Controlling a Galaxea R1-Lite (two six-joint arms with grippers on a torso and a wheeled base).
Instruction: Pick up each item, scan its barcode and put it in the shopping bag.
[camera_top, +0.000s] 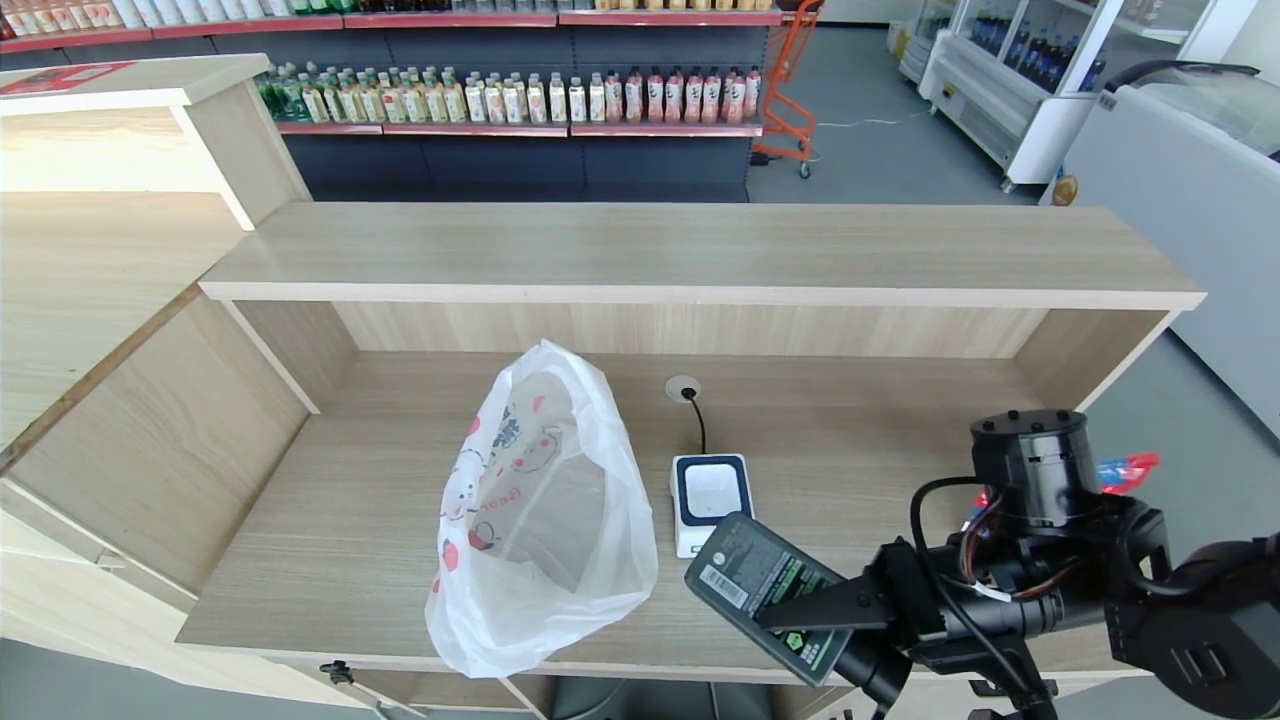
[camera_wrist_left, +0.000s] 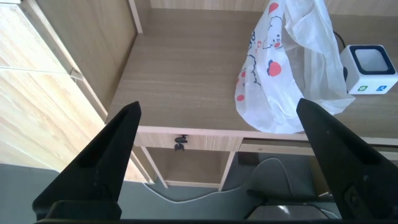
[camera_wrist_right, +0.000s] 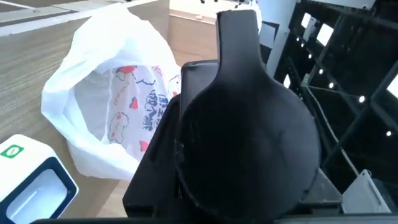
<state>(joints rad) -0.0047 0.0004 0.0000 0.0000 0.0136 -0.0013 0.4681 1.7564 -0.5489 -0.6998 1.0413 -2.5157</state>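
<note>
Two grippers are seen. The right gripper (camera_top: 815, 612) is closed on a flat dark packet with a green label and a white barcode (camera_top: 748, 572), which is held tilted above the near edge of the light wood-grain counter (camera_top: 330, 500). Just beside the packet a small white box scanner with a dark glossy face (camera_top: 708, 498) is placed. Next to it a thin, crumpled, translucent white plastic shopping bag with red cartoon prints (camera_top: 545, 520) is standing open. The left gripper (camera_wrist_left: 214, 168) is spread wide and nothing is held in it. Behind the counter, shelves with rows of bottles (camera_top: 500, 100) and white glass-door fridges (camera_top: 1010, 70) are seen on a grey floor.
</note>
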